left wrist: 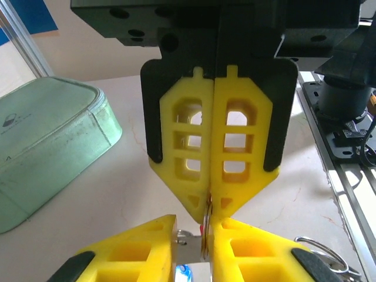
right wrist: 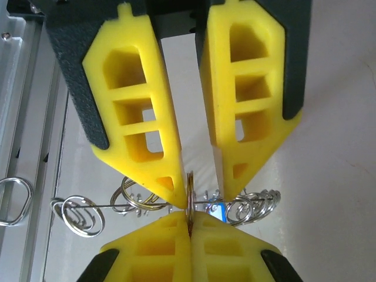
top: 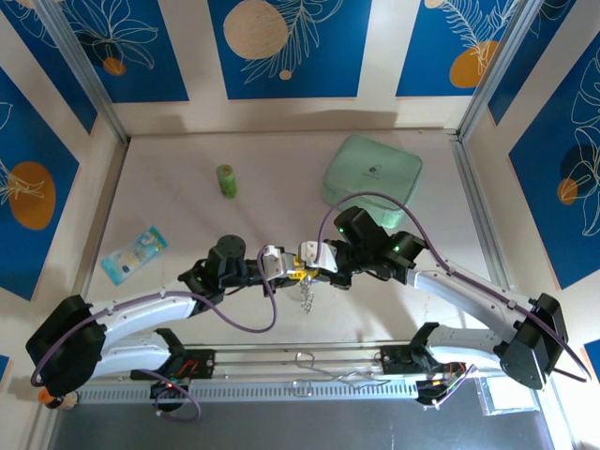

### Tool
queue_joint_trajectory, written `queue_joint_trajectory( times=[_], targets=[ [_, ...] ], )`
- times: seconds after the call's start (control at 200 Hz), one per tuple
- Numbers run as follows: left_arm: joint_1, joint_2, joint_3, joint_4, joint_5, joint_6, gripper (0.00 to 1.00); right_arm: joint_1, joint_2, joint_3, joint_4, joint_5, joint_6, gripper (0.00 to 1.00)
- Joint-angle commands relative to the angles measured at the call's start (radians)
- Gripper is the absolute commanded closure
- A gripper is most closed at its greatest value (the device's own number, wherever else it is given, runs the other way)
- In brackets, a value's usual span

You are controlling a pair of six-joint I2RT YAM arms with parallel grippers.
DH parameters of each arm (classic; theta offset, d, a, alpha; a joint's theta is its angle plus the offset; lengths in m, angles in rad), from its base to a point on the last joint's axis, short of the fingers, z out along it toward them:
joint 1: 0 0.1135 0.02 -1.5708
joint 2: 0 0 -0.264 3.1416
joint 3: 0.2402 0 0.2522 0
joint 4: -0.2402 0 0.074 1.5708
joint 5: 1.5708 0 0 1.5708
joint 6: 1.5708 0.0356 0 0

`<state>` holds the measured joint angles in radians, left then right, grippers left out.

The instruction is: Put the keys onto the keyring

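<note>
Nearest me, the spiky keyring hangs just below where my claws meet tip to tip. My right claw is pinched tight on the edge of a thin ring. My left claw stands slightly apart, with the same ring in its gap. Beyond sits a pale green case.

Yellow lattice plastic fingers showing black backs; silvery wire keyring glinting; blue wall panels carrying white leaves, orange discs.
</note>
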<state>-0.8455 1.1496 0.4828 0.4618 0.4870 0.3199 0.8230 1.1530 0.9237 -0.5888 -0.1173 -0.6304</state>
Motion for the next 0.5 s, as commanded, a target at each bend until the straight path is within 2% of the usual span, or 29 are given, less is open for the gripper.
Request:
queue_joint_trajectory(
  times=[0.0, 0.255, 0.305, 0.345, 0.43, 0.495],
  targets=[
    [-0.007, 0.007, 0.043, -0.028, 0.03, 0.024, 0.82, 0.02, 0.008, 0.048, -0.009, -0.004, -0.026, 1.0],
    [-0.007, 0.009, 0.061, -0.103, 0.044, 0.058, 1.0, 0.02, -0.02, 0.033, 0.021, -0.025, -0.012, 1.0],
    [-0.007, 0.006, 0.058, -0.097, 0.042, 0.058, 1.0, 0.01, -0.037, 0.021, 0.031, -0.032, 0.005, 1.0],
    [-0.009, 0.0, 0.05, -0.076, 0.034, 0.052, 1.0, 0.0, -0.055, 0.005, 0.043, -0.04, 0.024, 0.94],
    [-0.007, -0.015, 0.011, 0.024, 0.023, 0.02, 1.0, -0.039, -0.109, -0.053, 0.096, -0.084, 0.071, 0.73],
    [-0.008, -0.014, -0.029, 0.153, 0.022, -0.032, 1.0, -0.075, -0.152, -0.112, 0.148, -0.149, 0.113, 0.67]
  ],
)
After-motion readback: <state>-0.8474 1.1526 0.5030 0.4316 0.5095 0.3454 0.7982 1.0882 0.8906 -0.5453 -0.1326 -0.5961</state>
